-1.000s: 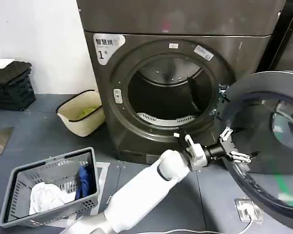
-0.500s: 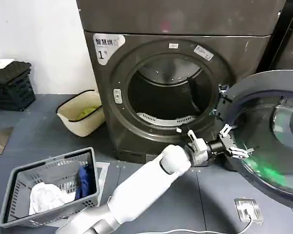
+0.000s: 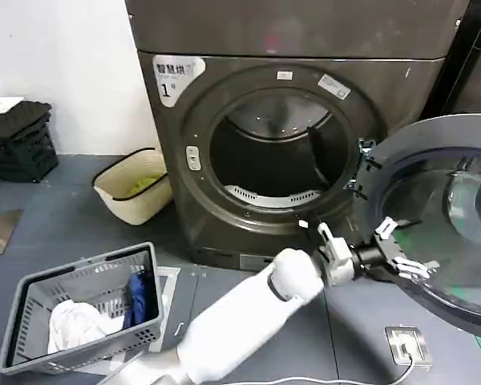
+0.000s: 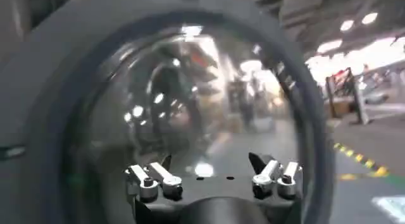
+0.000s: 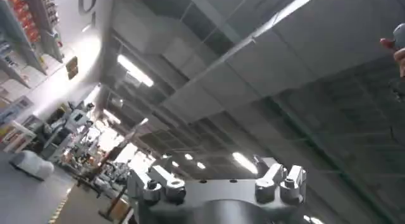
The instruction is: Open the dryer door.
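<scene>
In the head view the left gripper (image 3: 402, 253) sat at about four o'clock from the drum opening, its fingers spread apart with nothing between them, against the inner face of the dryer door (image 3: 441, 224). The door stood swung wide at three o'clock, hinged at the right edge of the dark machine (image 3: 289, 128) bearing the white "1" sticker (image 3: 176, 76); its far side was cut off by the frame edge. The drum (image 3: 276, 156) lay open and dark inside. The floor (image 3: 64, 216) was grey, with a white wall (image 3: 56, 64) at ten o'clock. A grey basket (image 3: 32, 309) at eight o'clock held white and blue laundry (image 3: 104, 313). A cream tub (image 3: 120, 192) at nine o'clock held something yellow-green, too small to identify. A black crate (image 3: 20, 144) stood against the wall. A small white plate (image 3: 405, 346) lay on the floor at five o'clock.

In the left wrist view the left gripper (image 4: 212, 178) showed its two finger pairs well apart, empty, facing the door's curved glass (image 4: 190, 99), whose reflections were blurred.

In the right wrist view the right gripper (image 5: 215, 181) pointed up at a ceiling (image 5: 266, 73) with strip lights, fingers spread and empty.
</scene>
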Motion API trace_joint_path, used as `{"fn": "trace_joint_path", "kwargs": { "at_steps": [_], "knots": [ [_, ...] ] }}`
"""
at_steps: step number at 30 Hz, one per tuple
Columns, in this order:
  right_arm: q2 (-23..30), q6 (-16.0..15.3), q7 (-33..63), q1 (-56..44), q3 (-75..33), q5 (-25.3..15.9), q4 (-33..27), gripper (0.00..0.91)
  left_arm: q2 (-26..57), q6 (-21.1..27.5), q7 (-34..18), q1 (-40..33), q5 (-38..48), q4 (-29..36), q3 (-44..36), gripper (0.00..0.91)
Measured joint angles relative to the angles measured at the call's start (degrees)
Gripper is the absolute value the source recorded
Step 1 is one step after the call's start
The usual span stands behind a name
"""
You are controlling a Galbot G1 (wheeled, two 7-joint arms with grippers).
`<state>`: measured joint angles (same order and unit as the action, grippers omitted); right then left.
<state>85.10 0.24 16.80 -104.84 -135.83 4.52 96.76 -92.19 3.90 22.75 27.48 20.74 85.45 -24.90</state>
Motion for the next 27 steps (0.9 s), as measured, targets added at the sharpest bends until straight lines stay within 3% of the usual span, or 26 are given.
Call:
{"fn": "trace_joint_path", "kwargs": {
  "at_steps": [3, 16, 27],
  "knots": [
    [-0.51, -0.13, -0.02, 0.02, 0.60, 0.04, -0.75, 0.907, 1.56, 0.61, -0.36, 1.83, 1.73, 5.43, 0.14, 0.907],
    [-3.63, 0.11, -0.18, -0.55, 1.56, 0.07, -3.97, 0.907, 28.52, 3.92, -4.57, 10.74, 8.42, 25.56, 7.53, 0.907],
    [-4.52, 0.28, -1.54, 0.37, 3.22, 0.23, -4.53, 0.907, 47.60, 16.52, -19.72, 20.69, 24.57, 35.27, 21.87, 0.907]
  ]
}}
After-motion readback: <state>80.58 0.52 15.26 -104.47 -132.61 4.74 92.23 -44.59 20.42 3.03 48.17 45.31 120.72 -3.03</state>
